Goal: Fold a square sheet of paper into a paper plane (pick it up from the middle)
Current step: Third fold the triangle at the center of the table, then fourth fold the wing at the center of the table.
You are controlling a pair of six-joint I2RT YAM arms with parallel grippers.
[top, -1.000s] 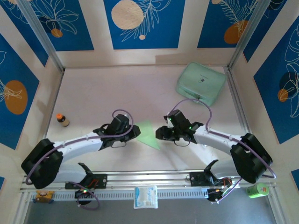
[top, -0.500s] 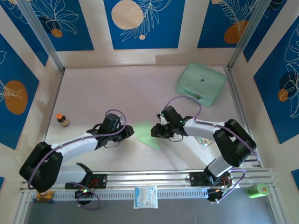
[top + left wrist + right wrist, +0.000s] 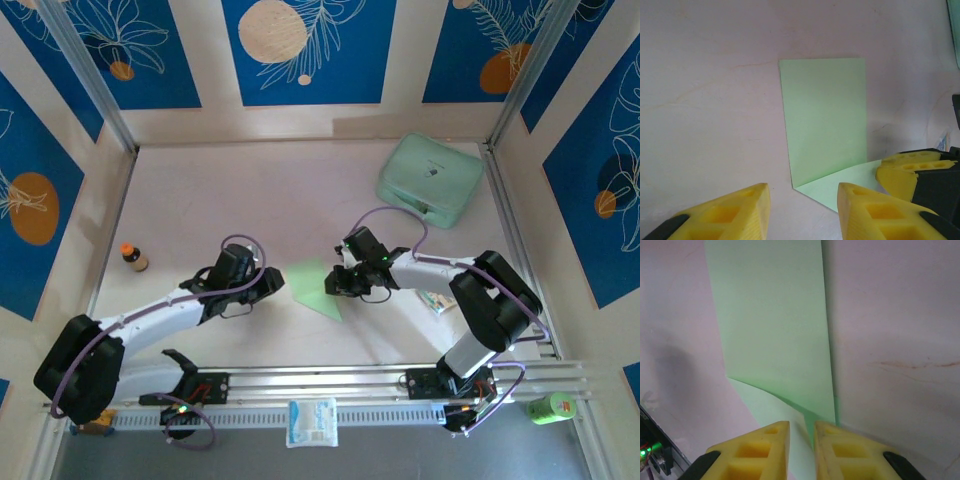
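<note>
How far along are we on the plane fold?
Done: little; no plane shape yet, the square sheet of paper has one flap bent up. Hands: the right gripper is closing on that flap's edge; the left gripper hovers open beside the sheet, not touching. Left: flatten this fold, then all further folds.

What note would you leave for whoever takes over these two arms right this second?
Left claw: open, empty, beside the sheet.
Right claw: part open, closing on the sheet's edge, that side raised off the table.
Done: sheet grabbed, one side bent up; no pressed crease visible.
To do: every fold of the plane.
</note>
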